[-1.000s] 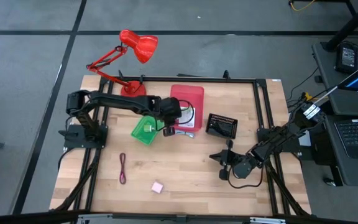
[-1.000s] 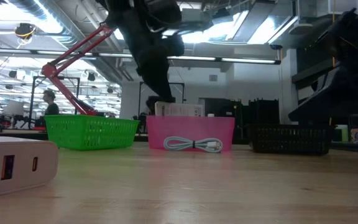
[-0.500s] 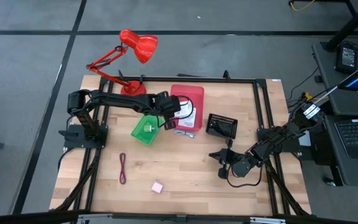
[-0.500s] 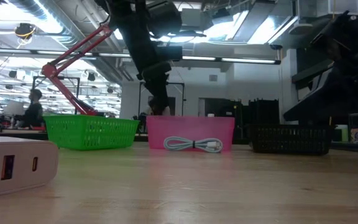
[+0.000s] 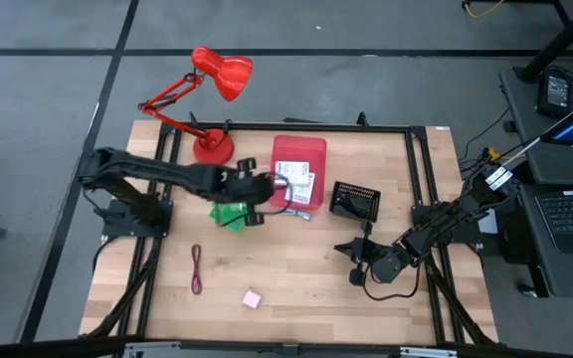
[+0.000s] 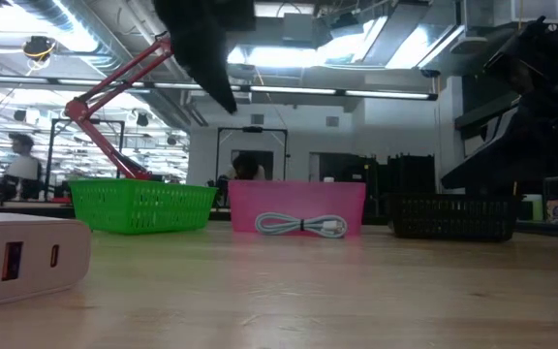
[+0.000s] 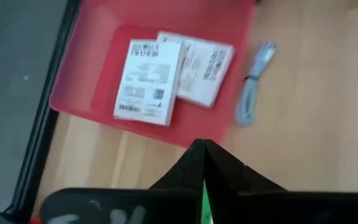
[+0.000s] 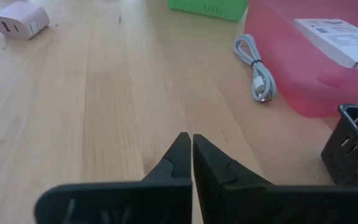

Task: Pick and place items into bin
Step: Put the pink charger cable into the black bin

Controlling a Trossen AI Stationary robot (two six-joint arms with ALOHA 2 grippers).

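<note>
Left gripper: we see the left gripper above the gap between the green basket and the pink bin; in its wrist view the fingertips meet with nothing between them, so we judge it clenched and empty
Right gripper: the right gripper waits near the table's right side, its fingers pressed together on nothing
Items in bin: two white printed packets lie overlapping inside the pink bin
Items left out: the bluish cable lies on the wood just beside the bin's wall; the purple cord and the pink charger cube sit well apart, toward the near edge
Risk, cable: we think a descent on the coiled cable could clip the bin wall and shove the bin, since the two nearly touch; a thin, floppy cable may also slip from a narrow pinch
Risk, basket: the arm crosses over the green basket and could nudge it on a low sweep
Hard to tell: the arm covers much of the green basket, so we cannot tell what it holds; the black basket shows no contents we can make out; the packets' print is unreadable
</note>
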